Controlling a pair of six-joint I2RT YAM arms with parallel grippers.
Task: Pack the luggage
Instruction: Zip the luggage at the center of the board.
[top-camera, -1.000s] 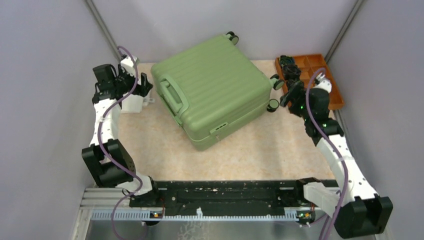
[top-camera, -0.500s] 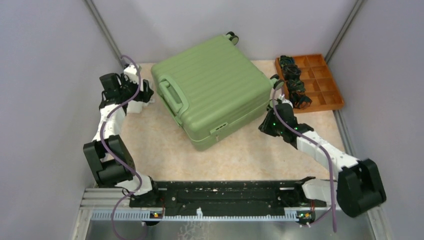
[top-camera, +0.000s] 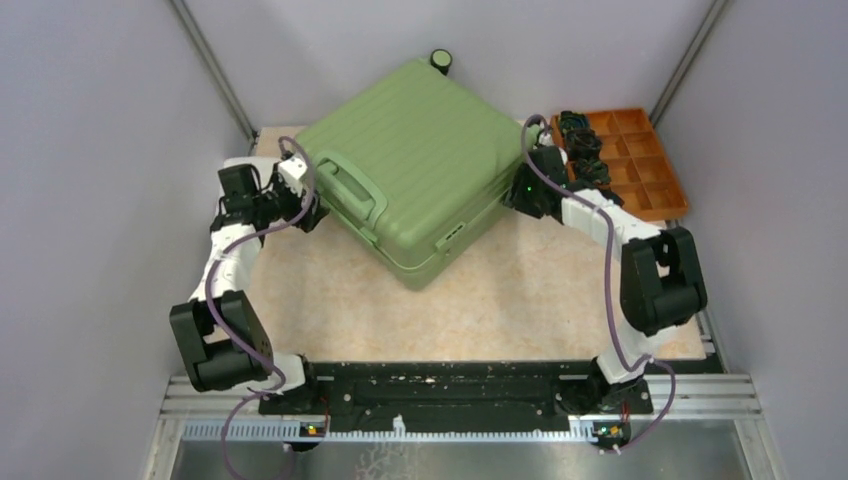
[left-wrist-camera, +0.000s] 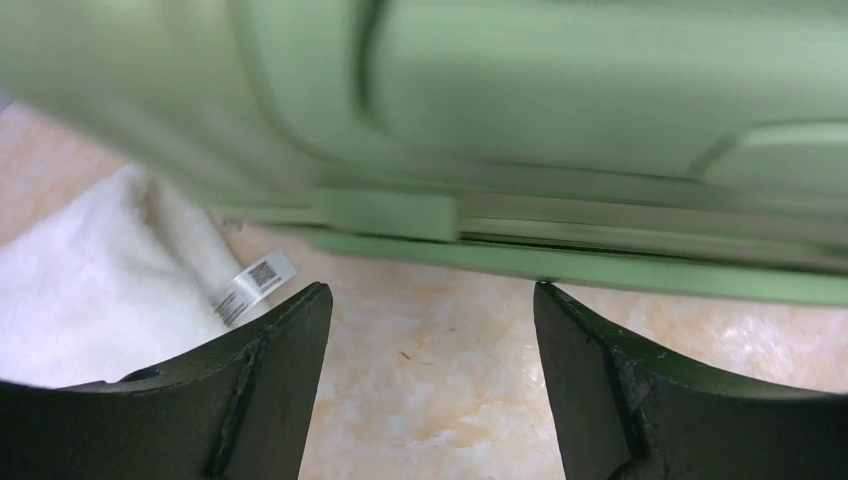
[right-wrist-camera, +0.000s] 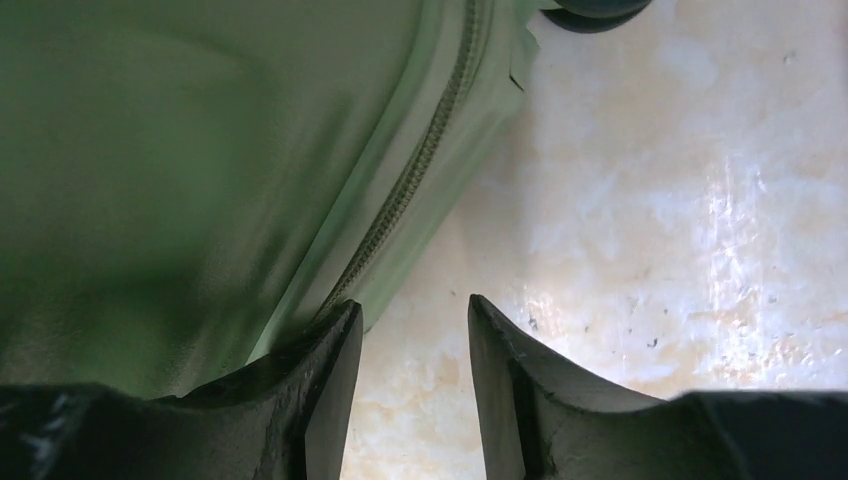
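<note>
Luggage (top-camera: 415, 160) closed, towel (left-wrist-camera: 110, 270) lies outside so packing prob. barely begun; L gripper (left-wrist-camera: 430, 330) spread wide & empty, R gripper (right-wrist-camera: 415, 340) half-parted by zip (right-wrist-camera: 400, 215), grasping nothing.

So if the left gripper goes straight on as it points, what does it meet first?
The left gripper would most likely meet the luggage at its lower side edge; the white towel lies off to one side.

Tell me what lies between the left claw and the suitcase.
Only a bare strip of tabletop separates the left claw from the suitcase, as the left wrist view shows; a white towel lies to one side.
</note>
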